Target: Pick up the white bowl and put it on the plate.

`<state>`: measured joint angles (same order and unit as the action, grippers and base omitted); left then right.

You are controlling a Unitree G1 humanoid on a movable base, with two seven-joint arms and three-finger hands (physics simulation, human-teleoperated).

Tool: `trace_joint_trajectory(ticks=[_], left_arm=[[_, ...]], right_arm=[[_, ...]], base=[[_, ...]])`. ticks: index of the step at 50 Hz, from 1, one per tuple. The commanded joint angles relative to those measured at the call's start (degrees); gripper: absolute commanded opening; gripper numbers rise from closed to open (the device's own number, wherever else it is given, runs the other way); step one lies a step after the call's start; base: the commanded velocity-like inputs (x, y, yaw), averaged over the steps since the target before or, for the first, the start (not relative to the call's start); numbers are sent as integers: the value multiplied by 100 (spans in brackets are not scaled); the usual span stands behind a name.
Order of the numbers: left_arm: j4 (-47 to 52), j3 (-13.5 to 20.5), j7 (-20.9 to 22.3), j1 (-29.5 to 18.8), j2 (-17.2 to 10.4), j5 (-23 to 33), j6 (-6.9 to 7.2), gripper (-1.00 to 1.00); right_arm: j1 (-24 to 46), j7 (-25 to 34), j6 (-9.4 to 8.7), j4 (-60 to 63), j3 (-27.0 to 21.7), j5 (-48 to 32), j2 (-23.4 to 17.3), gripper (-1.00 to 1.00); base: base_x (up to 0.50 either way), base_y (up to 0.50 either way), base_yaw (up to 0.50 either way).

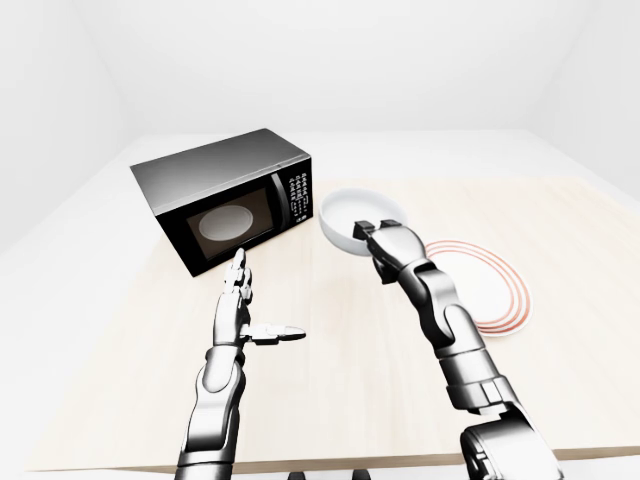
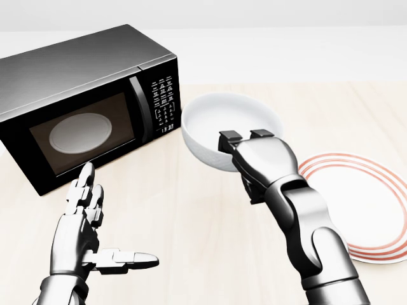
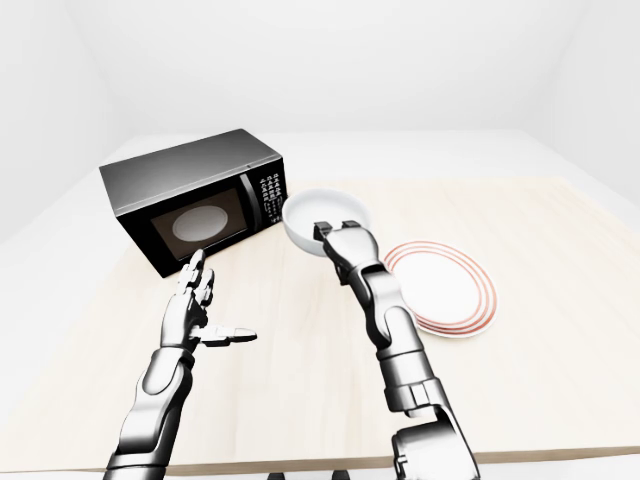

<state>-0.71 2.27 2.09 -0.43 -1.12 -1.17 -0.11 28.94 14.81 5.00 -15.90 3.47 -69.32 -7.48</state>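
1. The right hand (image 2: 254, 152) grips the bowl (image 2: 229, 127) by its near rim, fingers (image 2: 230, 137) hooked inside, held above the worktop (image 2: 191, 210) between microwave (image 2: 76, 108) and plate (image 2: 362, 203).
2. The left hand (image 2: 79, 222) is spread open, empty.
3. The right-eye view shows the plate whole; the head view crops it.

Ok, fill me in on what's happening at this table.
The robot's right hand has its fingers hooked over the rim of the white bowl and holds it up off the wooden table, between the microwave and the red-ringed plate. The bowl is not on the plate yet. The left hand hovers open at the lower left of the head view, holding nothing.
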Motion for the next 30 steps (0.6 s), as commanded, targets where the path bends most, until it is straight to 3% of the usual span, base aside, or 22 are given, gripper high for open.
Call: trace_joint_trajectory(ticks=[1, 30], left_arm=[[0, 0, 0, 0, 0, 0, 0, 100], [1, 0, 0, 0, 0, -1, 4, 100]], right_arm=[[17, -187, 0, -5, -218, -71, -273, -100], [-60, -555, 0, -546, -531, 284, -789, -100]], base=[[0, 0, 0], [0, 0, 0]])
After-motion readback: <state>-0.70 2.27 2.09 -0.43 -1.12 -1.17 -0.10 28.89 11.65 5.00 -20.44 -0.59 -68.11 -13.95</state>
